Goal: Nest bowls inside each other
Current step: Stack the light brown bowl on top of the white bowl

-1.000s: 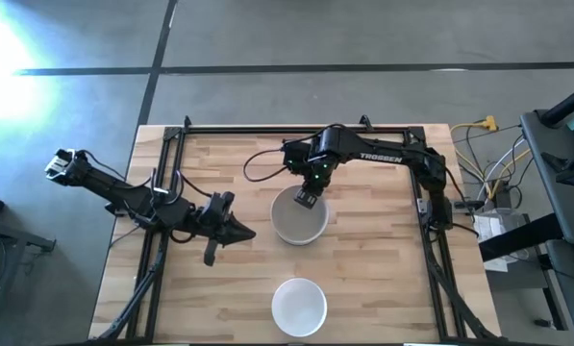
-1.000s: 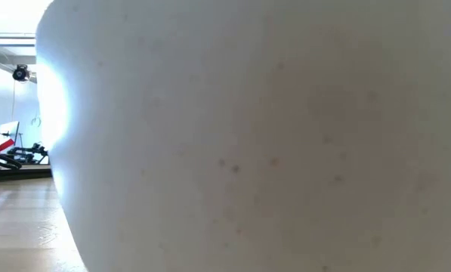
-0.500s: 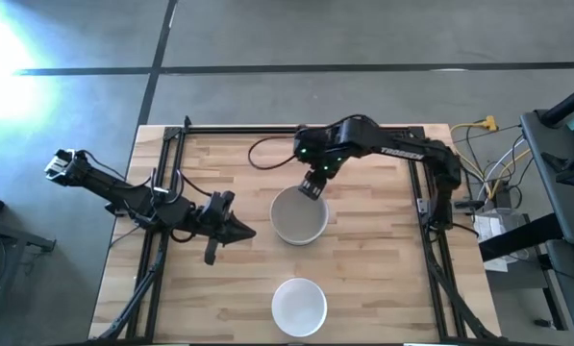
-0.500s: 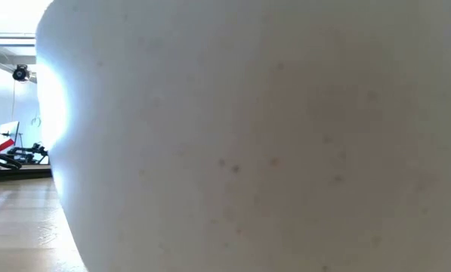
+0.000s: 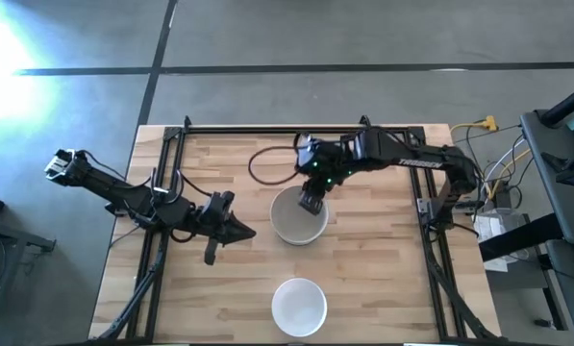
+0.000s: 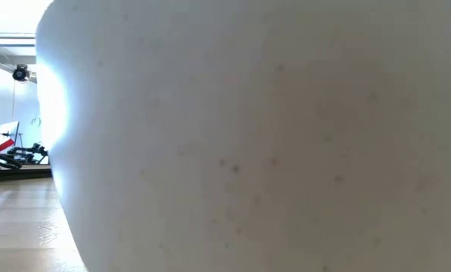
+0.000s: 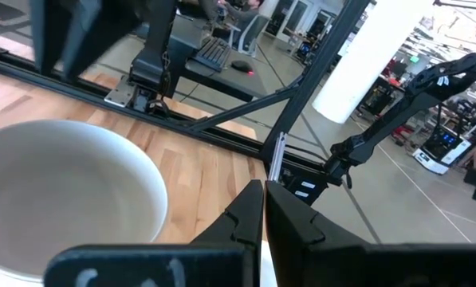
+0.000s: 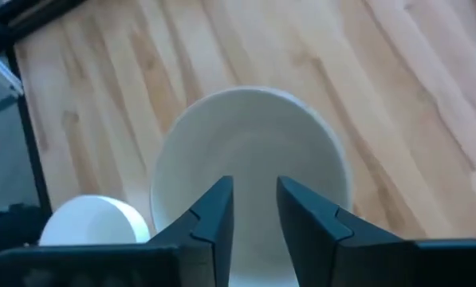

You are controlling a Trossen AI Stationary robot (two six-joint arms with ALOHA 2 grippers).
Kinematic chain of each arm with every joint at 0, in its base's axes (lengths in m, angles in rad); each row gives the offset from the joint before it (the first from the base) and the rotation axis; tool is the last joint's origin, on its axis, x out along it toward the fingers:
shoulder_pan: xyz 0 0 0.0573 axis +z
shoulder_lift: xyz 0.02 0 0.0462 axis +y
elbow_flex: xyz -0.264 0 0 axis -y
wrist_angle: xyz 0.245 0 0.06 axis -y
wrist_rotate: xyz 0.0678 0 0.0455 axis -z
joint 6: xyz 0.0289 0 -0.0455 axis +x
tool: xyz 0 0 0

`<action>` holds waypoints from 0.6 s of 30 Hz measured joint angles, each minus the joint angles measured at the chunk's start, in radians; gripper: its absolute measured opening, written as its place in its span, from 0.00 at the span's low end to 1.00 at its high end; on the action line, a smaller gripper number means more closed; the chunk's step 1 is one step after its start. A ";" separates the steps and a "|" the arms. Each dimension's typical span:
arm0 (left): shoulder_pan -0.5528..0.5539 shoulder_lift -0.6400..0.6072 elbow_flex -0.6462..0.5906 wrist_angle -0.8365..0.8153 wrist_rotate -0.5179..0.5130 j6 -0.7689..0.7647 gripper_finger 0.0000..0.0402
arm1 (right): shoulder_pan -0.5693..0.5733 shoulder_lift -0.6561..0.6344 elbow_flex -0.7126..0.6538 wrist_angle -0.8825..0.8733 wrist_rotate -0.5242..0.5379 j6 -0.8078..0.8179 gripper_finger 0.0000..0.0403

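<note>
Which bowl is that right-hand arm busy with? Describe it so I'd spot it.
On the pale wooden table, find the round white bowl at its middle. Unlike the other white bowl at the near edge, it sits under the right gripper.

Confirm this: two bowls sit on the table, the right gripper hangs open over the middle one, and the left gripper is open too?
One thing is wrong: the left gripper is shut, as the left wrist view shows. The rest holds: two bowls, with the right gripper open over the middle bowl; the other bowl sits near the table's front edge.
</note>
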 joint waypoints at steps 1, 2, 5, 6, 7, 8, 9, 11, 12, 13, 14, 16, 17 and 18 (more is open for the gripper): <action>0.000 0.000 0.000 0.000 0.000 0.000 0.00 | 0.006 0.000 -0.015 0.006 0.002 0.001 0.23; 0.000 0.000 0.000 0.000 0.000 0.000 0.00 | 0.012 0.000 -0.032 0.012 0.007 0.002 0.22; 0.000 0.000 0.000 0.001 0.000 0.000 0.00 | 0.022 -0.002 -0.083 0.011 0.033 0.016 0.21; 0.000 0.000 0.000 0.002 0.000 0.000 0.00 | 0.023 -0.002 -0.098 0.011 0.034 0.020 0.21; 0.000 0.000 0.000 0.002 0.000 0.000 0.00 | 0.025 -0.003 -0.113 0.013 0.035 0.028 0.21; 0.000 0.000 0.000 0.002 0.000 0.000 0.00 | 0.026 -0.004 -0.128 0.013 0.036 0.035 0.21; 0.000 0.000 0.000 0.002 0.000 0.000 0.00 | 0.026 -0.004 -0.140 0.013 0.036 0.042 0.21; 0.000 0.000 0.000 0.002 0.001 0.000 0.00 | 0.028 -0.004 -0.160 0.021 0.036 0.046 0.21; 0.000 0.000 0.000 0.002 0.001 0.000 0.00 | 0.030 -0.004 -0.169 0.029 0.036 0.046 0.21; 0.000 0.000 0.000 0.002 0.001 0.000 0.00 | 0.032 -0.008 -0.179 0.044 0.036 0.046 0.21; 0.000 0.000 0.000 0.002 0.004 0.000 0.00 | 0.036 -0.015 -0.191 0.063 0.036 0.046 0.21; 0.000 0.000 0.000 0.001 0.017 0.000 0.00 | 0.043 -0.034 -0.212 0.102 0.036 0.054 0.21; 0.000 0.000 0.000 0.000 0.024 0.000 0.00 | 0.044 -0.044 -0.223 0.120 0.040 0.061 0.21; 0.000 0.000 0.000 0.000 0.029 0.000 0.00 | 0.047 -0.053 -0.232 0.134 0.047 0.069 0.21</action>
